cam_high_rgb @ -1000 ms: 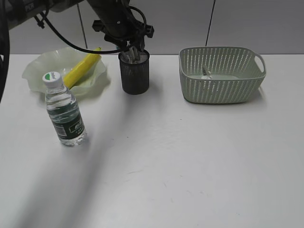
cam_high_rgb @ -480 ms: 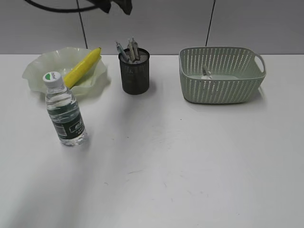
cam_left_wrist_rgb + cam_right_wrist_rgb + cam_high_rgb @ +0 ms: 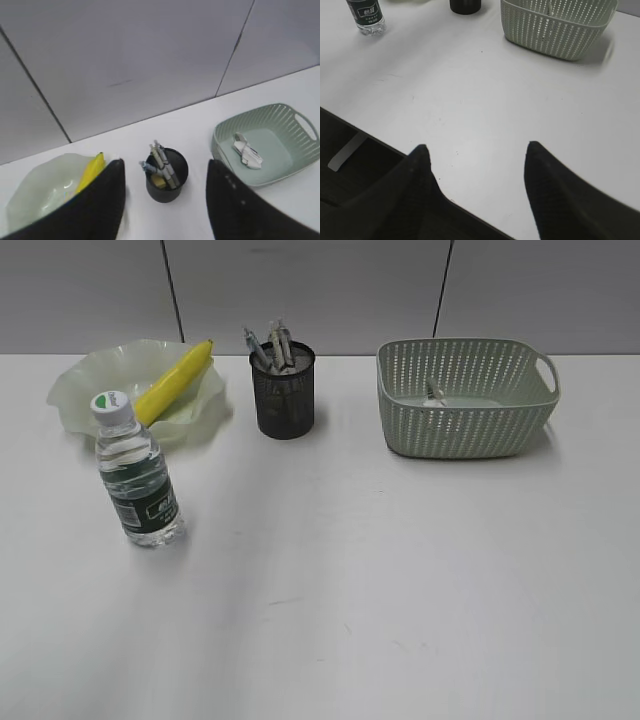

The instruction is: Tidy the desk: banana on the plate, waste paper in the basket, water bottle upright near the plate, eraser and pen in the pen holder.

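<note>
Mesh pen holder, ruffled plate, perforated basket

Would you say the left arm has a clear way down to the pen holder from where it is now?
Probably yes. The left gripper hangs open above the pen holder, with nothing between them. The plate and basket stand off to either side, apart from the holder, so a straight descent looks unobstructed.

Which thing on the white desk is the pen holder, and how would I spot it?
Look along the far edge of the white desk, by the grey wall. Between the ruffled green plate and the perforated green basket stands the pen holder, the only black mesh cup, with pens sticking out.
</note>
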